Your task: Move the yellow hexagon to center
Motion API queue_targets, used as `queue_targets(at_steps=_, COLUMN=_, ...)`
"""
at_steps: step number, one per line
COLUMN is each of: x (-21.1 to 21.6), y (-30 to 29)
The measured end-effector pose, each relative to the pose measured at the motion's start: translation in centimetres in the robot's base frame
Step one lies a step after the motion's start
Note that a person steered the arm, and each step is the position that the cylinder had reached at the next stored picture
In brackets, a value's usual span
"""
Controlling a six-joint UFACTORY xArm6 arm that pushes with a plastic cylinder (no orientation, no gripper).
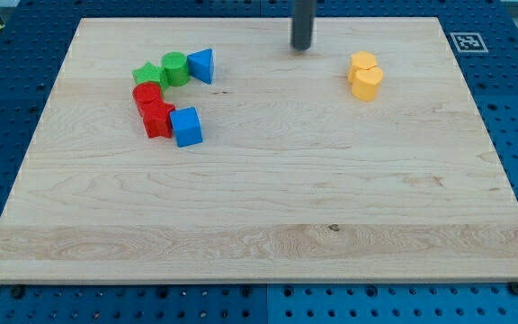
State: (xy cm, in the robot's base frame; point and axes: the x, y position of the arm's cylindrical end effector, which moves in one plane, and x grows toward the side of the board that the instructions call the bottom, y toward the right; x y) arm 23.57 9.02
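Observation:
Two yellow blocks sit touching at the view's upper right. The farther one point(367, 83) looks like the yellow hexagon; the one in front of it point(362, 62) is rounder, and its shape is hard to make out. My tip point(301, 47) stands on the board near the top edge, up and to the left of both yellow blocks and apart from them.
A cluster sits at the view's upper left: a green block point(147, 74), a green cylinder point(175, 68), a blue triangle point(202, 65), a red cylinder point(147, 95), a red block point(157, 119) and a blue cube point(186, 126). The wooden board point(259, 225) lies on a blue pegboard.

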Motion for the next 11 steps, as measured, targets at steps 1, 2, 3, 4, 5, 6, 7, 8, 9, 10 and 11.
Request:
queue_targets(at_steps=1, x=-0.8, y=8.5)
queue_targets(at_steps=2, x=0.7, y=12.1)
queue_targets(at_steps=3, x=3.5, y=10.7)
queue_targets(at_steps=4, x=6.3, y=8.6)
queue_targets(at_steps=5, x=7.6, y=6.5)
queue_targets(at_steps=6, x=8.3, y=4.0)
queue_targets(at_steps=7, x=9.0, y=2.1)
queue_targets(at_steps=8, x=9.4, y=-0.1)
queue_targets(at_steps=9, x=10.1, y=-0.8)
queue_targets(at_steps=10, x=11.6, y=-1.5)
queue_targets(at_steps=11, x=13.2, y=-1.7)
